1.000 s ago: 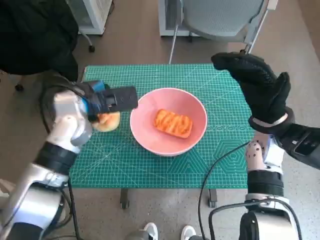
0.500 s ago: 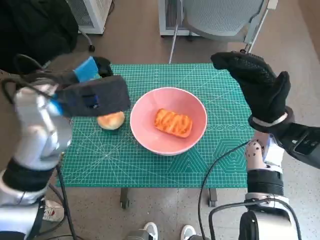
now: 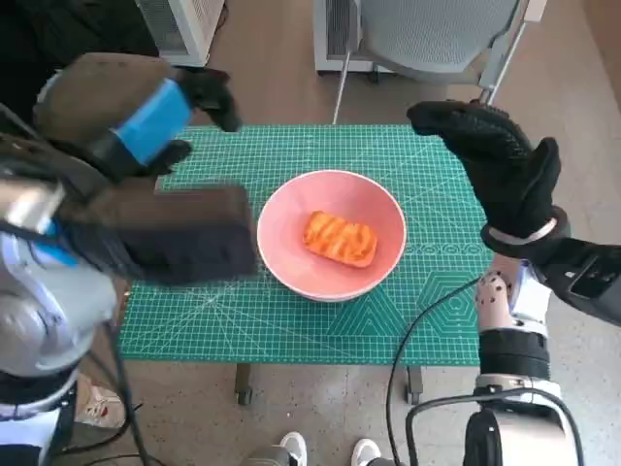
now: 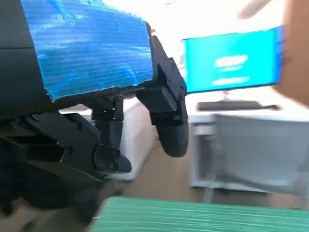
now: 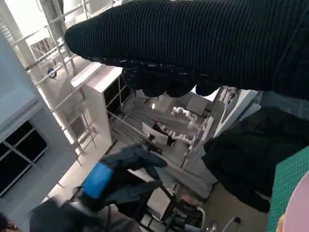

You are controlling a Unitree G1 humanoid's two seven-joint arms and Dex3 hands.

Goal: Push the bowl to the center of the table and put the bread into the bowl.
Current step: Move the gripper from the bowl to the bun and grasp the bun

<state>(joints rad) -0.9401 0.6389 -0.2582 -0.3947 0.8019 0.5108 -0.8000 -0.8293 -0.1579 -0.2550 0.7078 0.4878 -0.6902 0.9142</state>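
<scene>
The pink bowl sits near the middle of the green-matted counter, with a piece of orange-brown bread lying flat inside it.

From the head view, the left hand is raised high over the counter's far left corner, its blue-taped back turned up and its dark fingers reaching toward the far edge; the forearm behind it blurs across the left side of the mat and hides what lies beneath. The right hand is lifted above the counter's right edge, its gloved fingers spread and holding nothing.

The left wrist view adds what the head view cannot: the left hand's fingers hang apart with nothing between them, above a strip of the green mat, with a blue screen and a pale chair blurred behind.

The right wrist view shows the glove as a dark band and, further off, the raised left hand with its blue tape, fingers apart. A sliver of the bowl's pink rim shows at that picture's corner beside the mat.
</scene>
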